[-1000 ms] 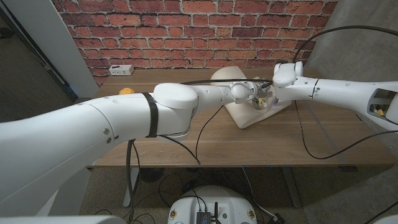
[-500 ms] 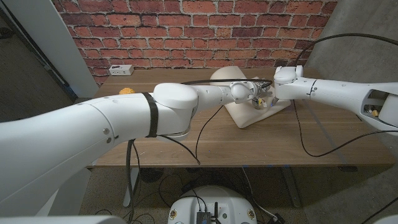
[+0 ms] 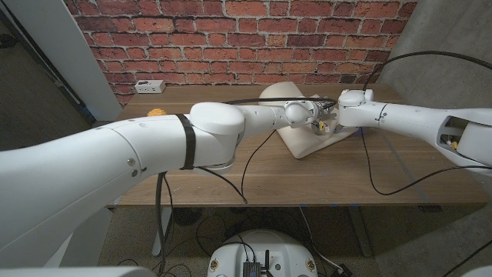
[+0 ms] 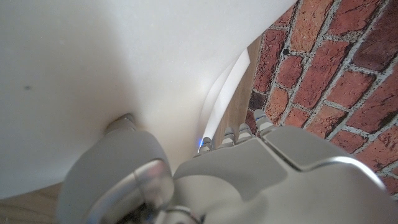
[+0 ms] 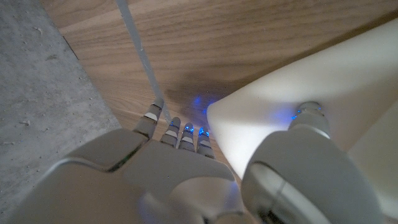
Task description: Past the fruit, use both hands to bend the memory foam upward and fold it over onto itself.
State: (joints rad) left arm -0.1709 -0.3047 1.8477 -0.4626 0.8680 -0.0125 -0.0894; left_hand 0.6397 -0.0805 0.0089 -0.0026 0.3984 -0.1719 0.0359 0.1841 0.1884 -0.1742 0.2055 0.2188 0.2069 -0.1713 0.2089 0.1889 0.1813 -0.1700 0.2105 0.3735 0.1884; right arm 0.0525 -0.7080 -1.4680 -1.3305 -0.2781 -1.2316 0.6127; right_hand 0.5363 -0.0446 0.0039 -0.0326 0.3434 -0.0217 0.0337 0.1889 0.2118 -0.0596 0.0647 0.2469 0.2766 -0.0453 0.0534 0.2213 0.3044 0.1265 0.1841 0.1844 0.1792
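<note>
The cream memory foam (image 3: 306, 145) lies past the table's middle, its far part bent up into a rounded flap (image 3: 278, 91). My left hand (image 3: 314, 115) and right hand (image 3: 336, 122) meet at its right side. In the left wrist view my left hand (image 4: 249, 174) is open at the foam (image 4: 93, 62), thumb by its face and fingers (image 4: 242, 132) behind its edge. In the right wrist view my right hand (image 5: 186, 180) is open around a foam corner (image 5: 323, 74), thumb on top and fingers (image 5: 180, 134) underneath against the wood. An orange fruit (image 3: 157, 113) sits at the table's left.
A small white box (image 3: 148, 85) stands at the far left corner before the brick wall (image 3: 231, 31). Black cables (image 3: 257, 154) trail over the wooden table (image 3: 231, 181) near the foam. My left arm (image 3: 115, 177) covers much of the table's left half.
My right arm has sunk lower and its wrist has come down toward the foam. The left arm and the foam's shape look the same.
</note>
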